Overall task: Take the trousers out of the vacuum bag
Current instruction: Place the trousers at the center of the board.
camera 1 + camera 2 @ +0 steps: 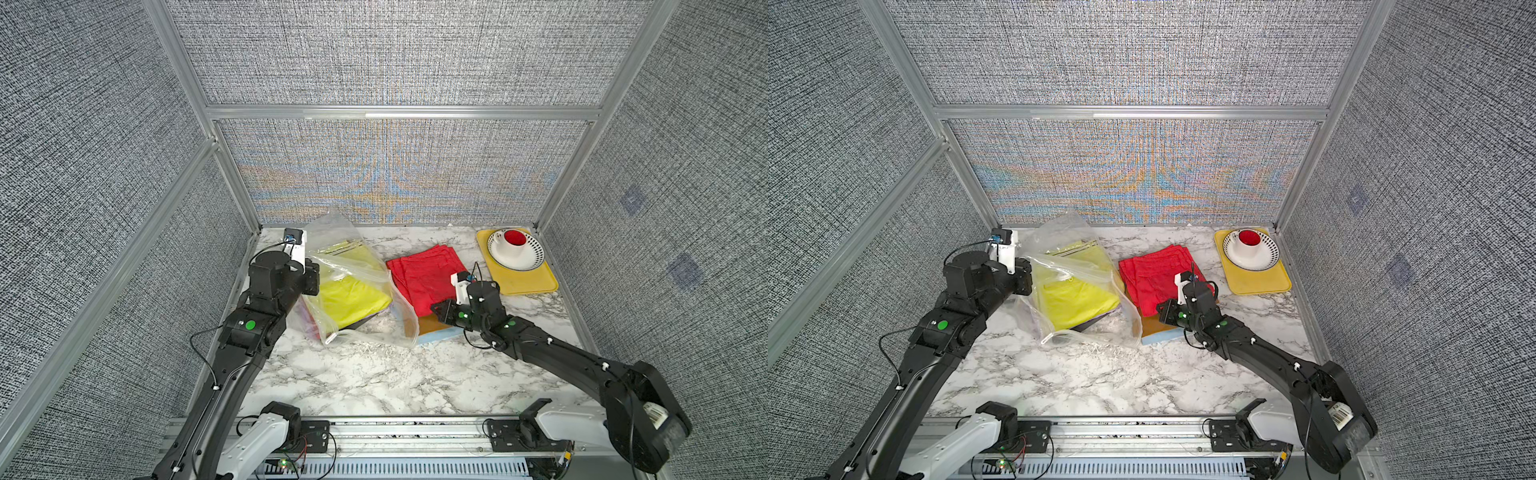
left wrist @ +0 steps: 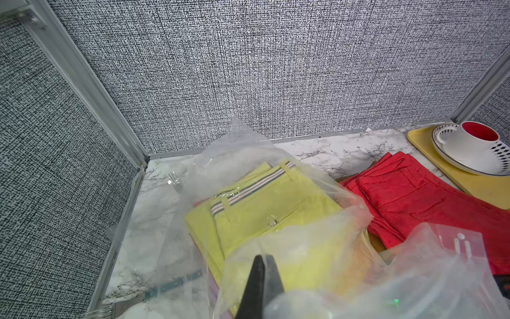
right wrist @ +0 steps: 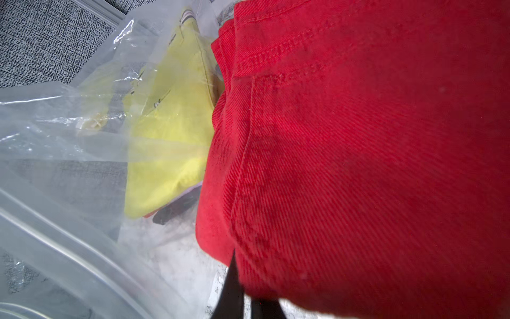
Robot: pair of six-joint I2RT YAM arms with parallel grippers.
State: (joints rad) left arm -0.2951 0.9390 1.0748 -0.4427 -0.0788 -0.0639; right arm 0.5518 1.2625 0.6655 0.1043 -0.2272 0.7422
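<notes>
Both part-hid: L gripper (image 2: pixel 260 280) by vacuum bag (image 2: pixel 242 150), R gripper (image 3: pixel 237 290) by trousers (image 3: pixel 358 165)

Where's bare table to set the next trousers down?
Widest bare table: front strip, from the vacuum bag to the near edge. Smaller patch between yellow tray and right arm. Crowded: middle back, bag crowding the red trousers stack.

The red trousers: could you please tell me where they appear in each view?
In a top view: red trousers mid-table, between vacuum bag and yellow tray.
In a top view: red trousers, likewise.
Left wrist: red trousers beyond bag, near tray.
Right wrist: red trousers fill most of the picture.
Shared landmark: yellow trousers inside the bag.
</notes>
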